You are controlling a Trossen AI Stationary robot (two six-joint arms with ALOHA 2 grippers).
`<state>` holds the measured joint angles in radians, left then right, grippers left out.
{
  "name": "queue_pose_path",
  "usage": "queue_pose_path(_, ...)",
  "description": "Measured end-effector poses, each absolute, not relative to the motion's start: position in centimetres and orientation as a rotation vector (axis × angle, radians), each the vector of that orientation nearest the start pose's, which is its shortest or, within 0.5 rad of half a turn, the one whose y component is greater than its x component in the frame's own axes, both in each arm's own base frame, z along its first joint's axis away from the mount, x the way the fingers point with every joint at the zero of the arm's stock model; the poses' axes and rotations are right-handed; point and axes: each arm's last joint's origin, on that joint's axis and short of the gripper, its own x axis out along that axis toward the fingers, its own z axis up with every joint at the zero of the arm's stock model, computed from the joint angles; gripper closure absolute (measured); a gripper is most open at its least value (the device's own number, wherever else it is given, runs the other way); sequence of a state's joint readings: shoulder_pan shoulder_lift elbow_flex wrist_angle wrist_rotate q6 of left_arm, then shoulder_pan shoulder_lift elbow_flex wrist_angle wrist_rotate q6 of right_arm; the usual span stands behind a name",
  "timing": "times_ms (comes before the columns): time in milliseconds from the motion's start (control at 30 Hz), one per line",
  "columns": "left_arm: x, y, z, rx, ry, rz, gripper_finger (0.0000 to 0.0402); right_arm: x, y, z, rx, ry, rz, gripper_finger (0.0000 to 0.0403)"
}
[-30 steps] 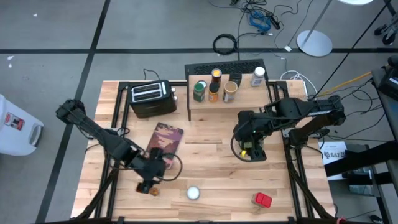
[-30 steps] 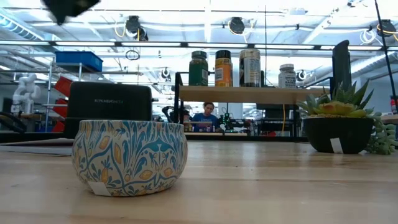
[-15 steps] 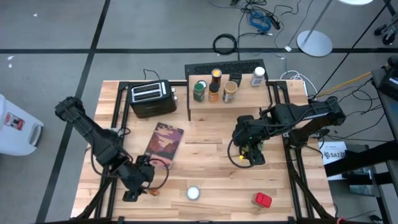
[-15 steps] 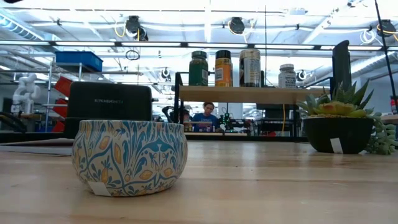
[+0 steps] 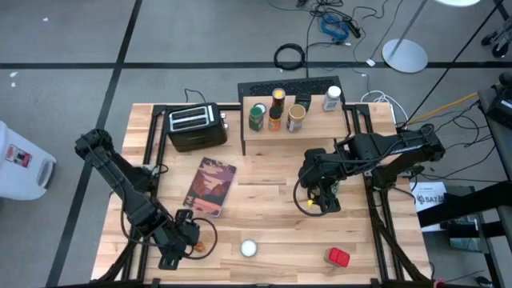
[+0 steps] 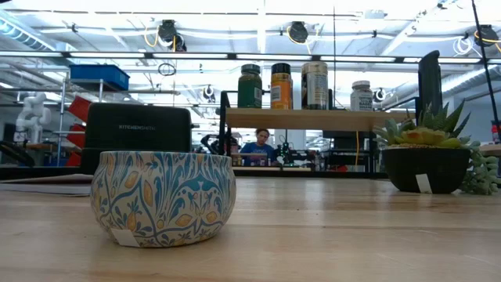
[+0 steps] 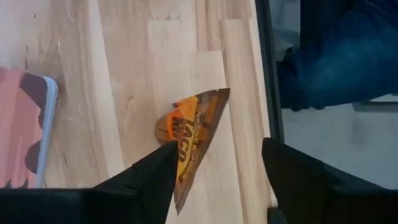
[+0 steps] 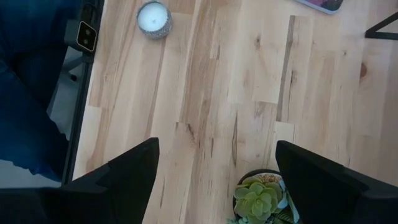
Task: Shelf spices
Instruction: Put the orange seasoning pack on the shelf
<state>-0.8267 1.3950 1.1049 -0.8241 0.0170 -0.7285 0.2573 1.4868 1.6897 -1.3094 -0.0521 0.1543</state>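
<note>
Reaching: the left gripper (image 5: pixel 178 250) is hanging low over the table's (image 5: pixel 272 216) near left corner, its jaws spread around an orange spice packet (image 7: pixel 189 134) lying flat on the wood and not yet clenched on it.
Waiting: the right gripper (image 5: pixel 323 200) is hovering over the small potted plant (image 8: pixel 259 199) at mid-table, jaws wide apart and grasping nothing.
Shelf (image 5: pixel 294 128): standing at the far edge beside the black toaster (image 5: pixel 194 126).
Spices on shelf: four jars (image 6: pixel 250 86) are showing along the top in the low view.
Loose items: a white-topped tin (image 5: pixel 249 248) and a red-topped tin (image 5: pixel 338 256) are sitting near the front edge.
Book (image 5: pixel 210 186): lying left of centre.
</note>
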Motion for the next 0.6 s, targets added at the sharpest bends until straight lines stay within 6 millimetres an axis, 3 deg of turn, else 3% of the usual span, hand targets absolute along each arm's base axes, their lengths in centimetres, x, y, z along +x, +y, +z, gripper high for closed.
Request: queue_pose_path(600,19.1,-20.6,24.1,-0.077,1.276,-0.254,0.0178,26.4,7.5,39.1,0.023,1.06,0.213,0.0093)
